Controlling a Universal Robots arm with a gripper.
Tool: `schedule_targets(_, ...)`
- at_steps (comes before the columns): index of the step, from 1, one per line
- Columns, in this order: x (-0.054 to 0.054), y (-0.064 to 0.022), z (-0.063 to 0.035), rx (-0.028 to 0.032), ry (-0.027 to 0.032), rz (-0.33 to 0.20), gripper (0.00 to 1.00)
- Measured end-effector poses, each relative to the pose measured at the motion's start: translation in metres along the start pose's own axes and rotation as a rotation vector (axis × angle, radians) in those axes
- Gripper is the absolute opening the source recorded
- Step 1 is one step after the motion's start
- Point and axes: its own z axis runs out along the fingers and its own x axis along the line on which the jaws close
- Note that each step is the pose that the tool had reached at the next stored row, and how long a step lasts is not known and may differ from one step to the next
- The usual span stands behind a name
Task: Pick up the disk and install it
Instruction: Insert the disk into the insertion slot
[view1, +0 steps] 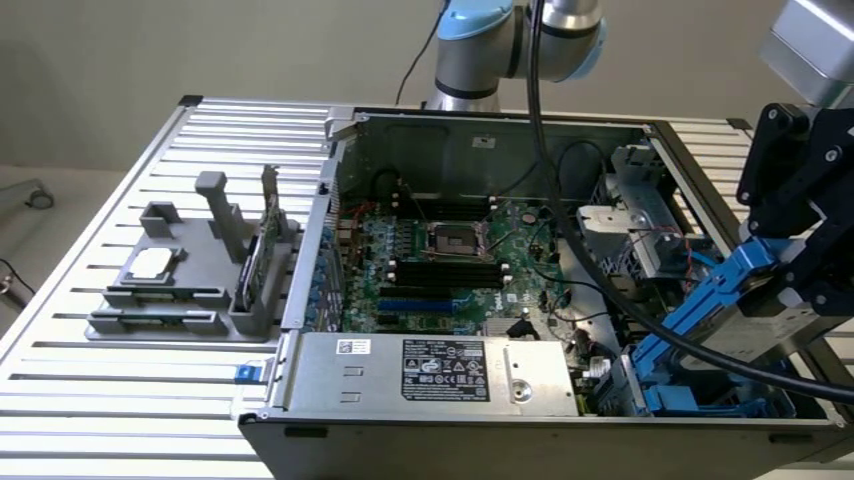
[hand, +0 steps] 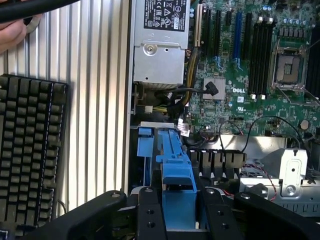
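The disk (view1: 747, 325) is a silver-grey drive in a blue plastic carrier, and it hangs tilted over the front corner of the open computer case (view1: 534, 425) at the exterior view's right. My gripper (view1: 781, 290) is shut on it from above. In the wrist view the blue carrier (hand: 176, 170) runs out between my black fingers (hand: 150, 212), with my gripper (hand: 182, 215) closed against its sides. Its lower end reaches down toward the blue drive bay rails (view1: 667, 400) inside the case.
The case holds a green motherboard (view1: 454, 260), a grey power supply box (view1: 427, 375) with a black-and-white sticker, and loose black cables (view1: 601, 290). A grey fixture (view1: 187, 280) carrying a small silver chip stands on the slatted table. Beside the case are a black keyboard (hand: 30, 150) and a hand (hand: 10, 32).
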Motion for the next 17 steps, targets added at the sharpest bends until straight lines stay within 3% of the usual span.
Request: schedule_targets(17, 0.0001, 0.0047, 0.0025, 0.0020, 0.0002, -0.005, 0.33)
